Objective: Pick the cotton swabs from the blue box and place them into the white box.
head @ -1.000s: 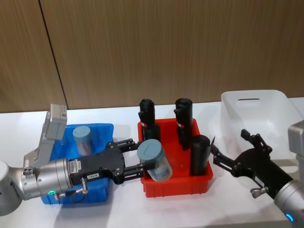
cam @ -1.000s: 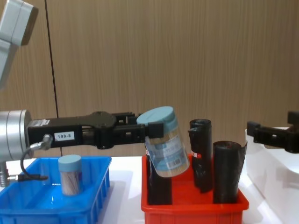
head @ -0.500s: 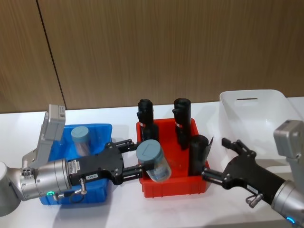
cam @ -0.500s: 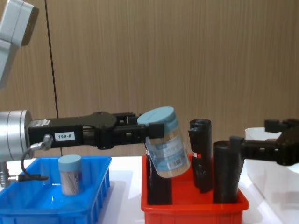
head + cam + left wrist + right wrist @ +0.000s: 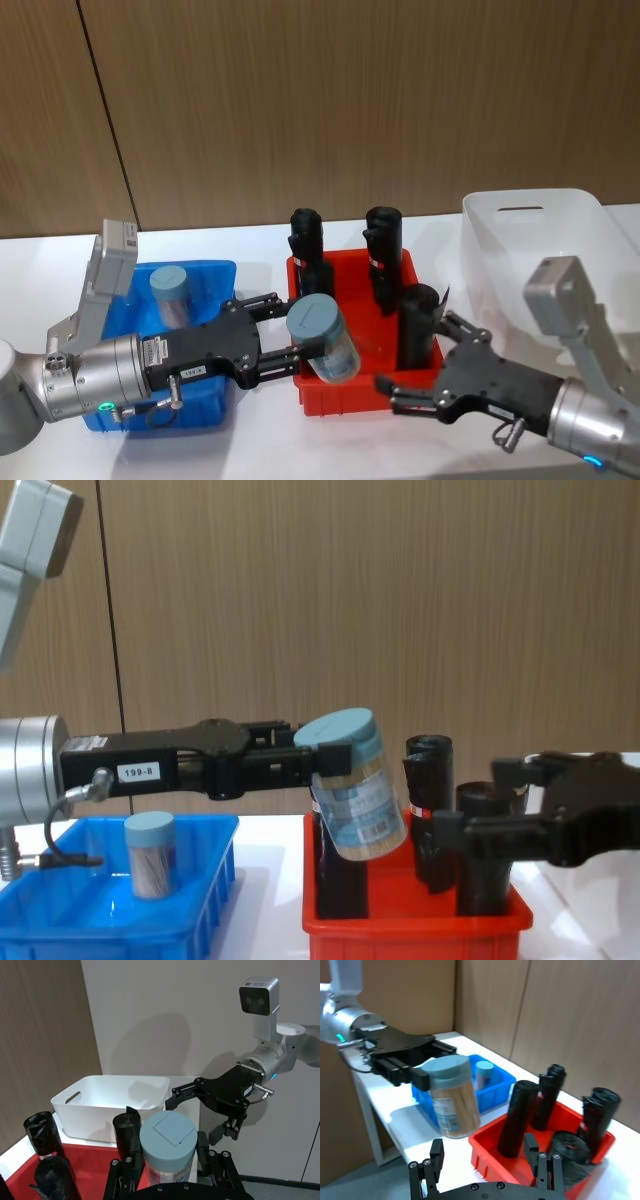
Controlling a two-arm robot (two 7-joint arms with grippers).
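nearest the robot, both arms reach in over the white table. the left gripper comes in from the left, level and pointing right, its jaws clenched on a swab jar just below the blue lid. the jar hangs tilted above the near left part of the red bin; from the chest its base sits higher than the bin's rim. the right gripper comes in from the right at the bin's near right corner, pointing left at the jar, jaws spread wide and released. one finger lies along the bin's front wall, the other up by the nearest black roll. gripper and jar are apart.

behind the left arm sits the blue box, just beside the red bin on its left. a second swab jar stands upright in it, toward the back.

farther into the red bin three more black rolls stand upright, two at the back left and one at the back right.

farthest right, just beside the red bin, stands the white box, its handle cutout in the back wall. a wood-panel wall rises behind the table.
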